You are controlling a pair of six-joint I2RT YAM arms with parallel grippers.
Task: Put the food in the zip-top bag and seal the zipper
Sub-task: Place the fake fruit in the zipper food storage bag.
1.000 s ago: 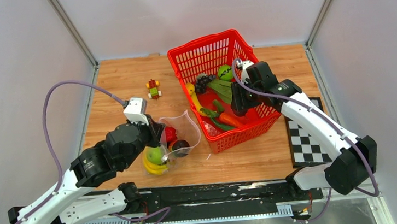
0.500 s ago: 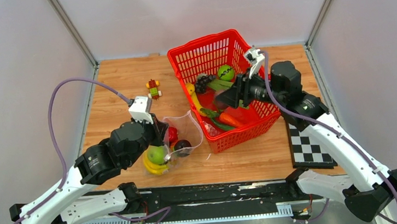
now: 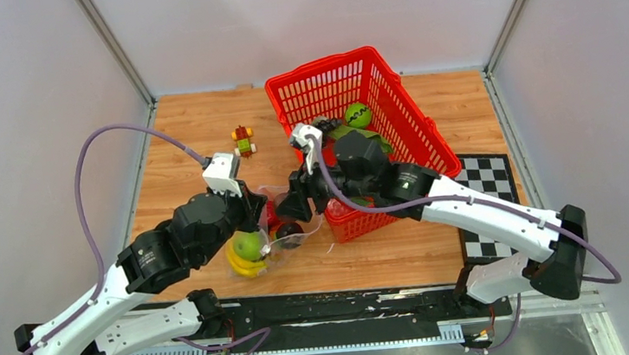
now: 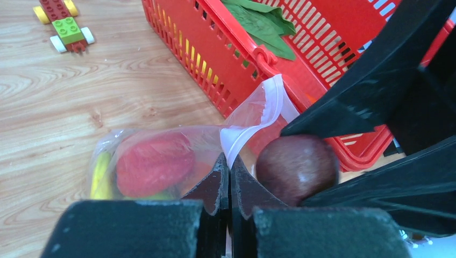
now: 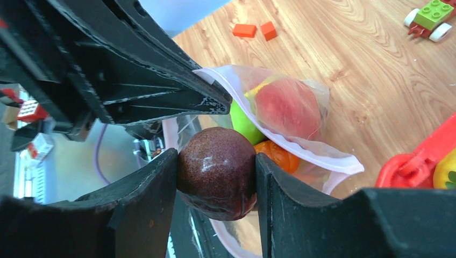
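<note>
**Top view.** The zip-top bag (image 3: 281,247) lies on the table (image 3: 178,147) toward its near edge, left of centre. Its mouth is just beside the near-left corner of the red basket (image 3: 415,129). The left gripper (image 3: 259,220) sits at the bag's left side. The right gripper (image 3: 295,210) reaches across from the basket side to the bag mouth (its load is hidden from here). In the bag are a green round piece (image 3: 248,246) and bananas (image 3: 246,268). A small watermelon lies in the basket. A toy block figure (image 3: 243,140) stands toward the far-left corner, well apart. A checkerboard (image 3: 490,182) lies at the right edge.

**Left wrist view.** The left gripper's jaws are pressed together, with the bag's clear rim pinched between them and held up. A red piece (image 4: 155,164) shows through the plastic. A dark maroon fruit (image 4: 297,167) sits just right of the pinch, between the right gripper's black fingers (image 4: 349,107).

**Right wrist view.** The right gripper is clamped on the maroon fruit, with both pads touching its sides (jaws about half apart). The fruit hangs at the bag mouth, just beside the left gripper's tips. The zipper (image 5: 317,153) stands apart, so the mouth is open. An orange piece (image 5: 277,156) lies inside near the rim. Two small orange blocks (image 5: 255,29) lie on the table beyond the bag.
</note>
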